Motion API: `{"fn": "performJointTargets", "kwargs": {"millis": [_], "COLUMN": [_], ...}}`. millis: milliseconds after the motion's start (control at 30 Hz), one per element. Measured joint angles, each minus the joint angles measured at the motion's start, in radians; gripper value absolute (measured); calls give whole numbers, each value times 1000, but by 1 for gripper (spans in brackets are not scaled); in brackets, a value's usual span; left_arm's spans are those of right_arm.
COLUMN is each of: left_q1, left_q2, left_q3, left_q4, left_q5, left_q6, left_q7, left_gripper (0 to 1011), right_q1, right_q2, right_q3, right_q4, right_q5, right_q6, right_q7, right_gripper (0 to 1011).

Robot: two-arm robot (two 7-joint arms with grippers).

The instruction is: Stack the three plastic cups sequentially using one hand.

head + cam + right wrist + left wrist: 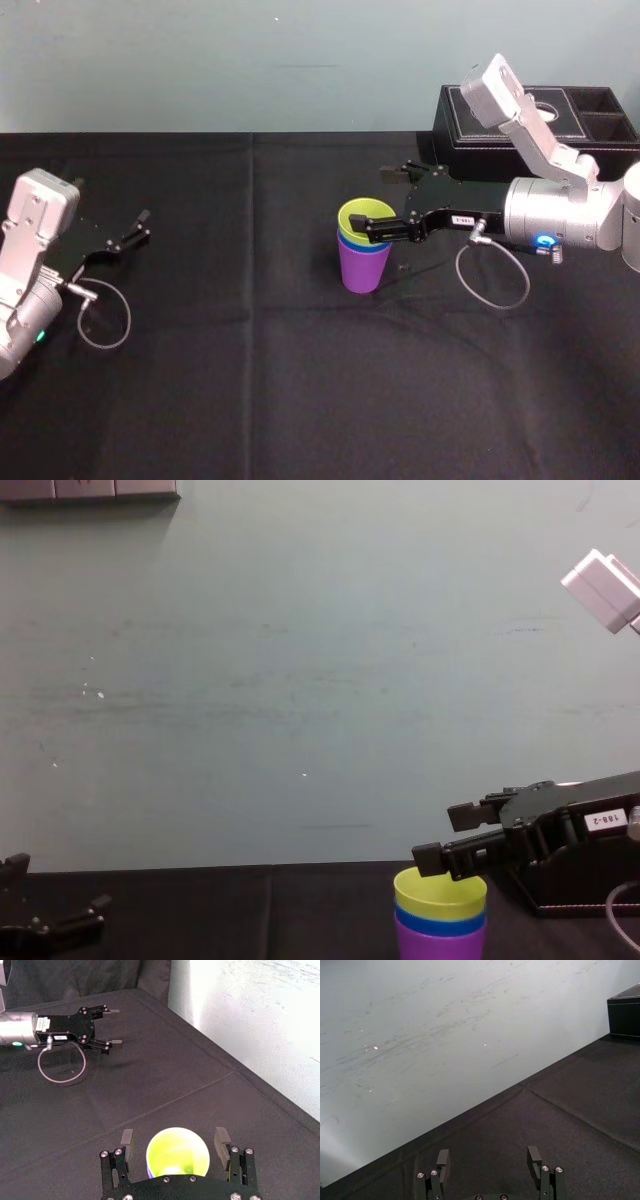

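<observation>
Firstly, table (250, 380): covered in black cloth, running up to a pale wall at 12 o'clock.
Black box (470, 150): at 2 o'clock on the table in the head view, against the wall, with open compartments in its top.
Right gripper (370, 200): reaches in from 3 o'clock to the middle of the table, level with the top of the cup stack. Its fingers are spread apart, one on each side of the yellow-green cup's rim, and the right wrist view (175, 1136) shows a gap on both sides. A white label on its body reads "188-2" in the chest view (440, 837).
Left gripper (112, 200): at 9 o'clock, well apart from the cups, fingers spread with nothing between them (488, 1157).
Cup stack: upright near the table's middle, a little toward 3 o'clock.
Purple cup (362, 268): at the bottom, standing on the cloth.
Blue cup (440, 925): nested in the purple one, showing as a narrow band.
Yellow-green cup (352, 214): nested on top, mouth open upward.
</observation>
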Motion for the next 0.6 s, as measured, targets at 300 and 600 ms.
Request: {"fn": "performJointTargets", "kwargs": {"millis": [300, 600], "left_q1": [0, 0], "left_q2": [0, 0], "left_q3": [0, 0], "left_q4": [0, 0], "left_q5": [0, 0], "left_q6": [0, 0], "left_q7": [0, 0], "left_gripper": [1011, 1011], "right_q1": [0, -34], "right_q2": [0, 27], "right_q3": [0, 28], "right_q4": [0, -51], "right_q5": [0, -3], "right_q6": [0, -12], "right_q7": [0, -34], "right_gripper": [1004, 1004]}}
